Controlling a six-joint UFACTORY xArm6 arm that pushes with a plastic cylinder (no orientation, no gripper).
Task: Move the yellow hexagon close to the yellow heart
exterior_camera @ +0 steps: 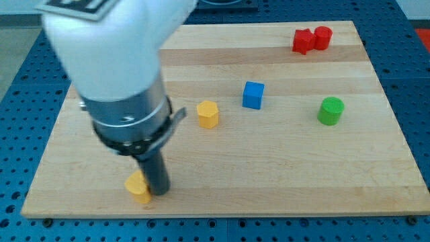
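Note:
The yellow hexagon (208,113) stands near the board's middle, left of the blue cube. The yellow heart (138,187) lies near the view's bottom edge of the board, at the left. My tip (159,193) is down on the board, right beside the yellow heart on its right side, touching or nearly touching it. The hexagon is well up and to the right of my tip. The large white and grey arm body hides the board's upper left part.
A blue cube (253,95) sits right of the hexagon. A green cylinder (330,111) is at the right. Two red blocks (312,39) sit together at the top right. The wooden board (282,175) ends just below the heart.

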